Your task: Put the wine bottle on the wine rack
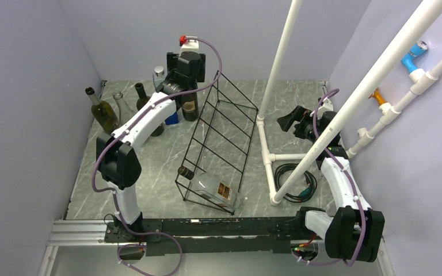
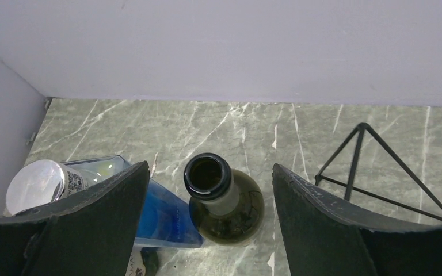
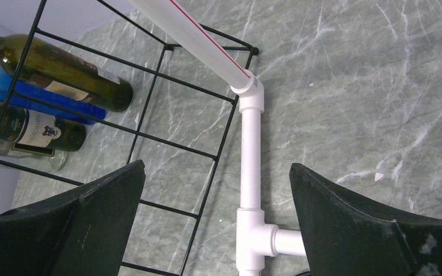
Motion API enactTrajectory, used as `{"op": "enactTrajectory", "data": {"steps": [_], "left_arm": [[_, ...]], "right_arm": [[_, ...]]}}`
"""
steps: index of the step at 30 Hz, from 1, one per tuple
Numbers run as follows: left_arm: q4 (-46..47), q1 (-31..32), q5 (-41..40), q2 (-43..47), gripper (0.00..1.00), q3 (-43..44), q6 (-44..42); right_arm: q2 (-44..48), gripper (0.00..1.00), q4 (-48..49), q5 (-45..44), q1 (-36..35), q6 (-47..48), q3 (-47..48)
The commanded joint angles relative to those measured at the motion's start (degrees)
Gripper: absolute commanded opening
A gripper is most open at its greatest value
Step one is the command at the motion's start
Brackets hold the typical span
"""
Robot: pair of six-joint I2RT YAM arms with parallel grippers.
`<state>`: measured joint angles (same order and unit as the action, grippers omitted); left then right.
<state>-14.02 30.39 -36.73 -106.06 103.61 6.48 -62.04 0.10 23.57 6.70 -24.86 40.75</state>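
A dark green wine bottle (image 2: pixel 230 210) stands upright at the back of the table, its open mouth facing the left wrist camera. My left gripper (image 2: pixel 210 165) is open and straddles its neck, with a gap on each side. In the top view this bottle (image 1: pixel 190 108) sits just left of the far end of the black wire wine rack (image 1: pixel 221 129). A clear bottle (image 1: pixel 214 188) lies in the rack's near end. My right gripper (image 3: pixel 216 165) is open and empty, hovering to the right of the rack and a white pipe.
A blue bottle (image 2: pixel 164 213) with a silver cap stands close to the left finger. More bottles (image 1: pixel 103 112) stand at the back left by the wall. A white PVC pipe frame (image 1: pixel 267 149) and a coiled cable (image 1: pixel 296 181) lie right of the rack.
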Motion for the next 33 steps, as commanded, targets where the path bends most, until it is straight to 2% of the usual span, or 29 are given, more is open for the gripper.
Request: {"op": "enactTrajectory", "data": {"steps": [1, 14, 33], "left_arm": [[1.2, -1.3, 0.6, -2.0, 0.83, 2.6, 2.4], [2.3, -1.5, 1.0, -5.0, 0.58, 2.6, -1.6], [1.6, -1.5, 2.2, -3.3, 0.19, 1.6, 0.1]], "right_arm": [[0.5, 1.0, 1.9, -0.2, 0.0, 1.3, 0.5], [-0.2, 1.0, 1.4, 0.0, -0.1, 1.1, 0.7], [-0.7, 1.0, 0.9, -0.8, -0.1, 1.2, 0.8]]}}
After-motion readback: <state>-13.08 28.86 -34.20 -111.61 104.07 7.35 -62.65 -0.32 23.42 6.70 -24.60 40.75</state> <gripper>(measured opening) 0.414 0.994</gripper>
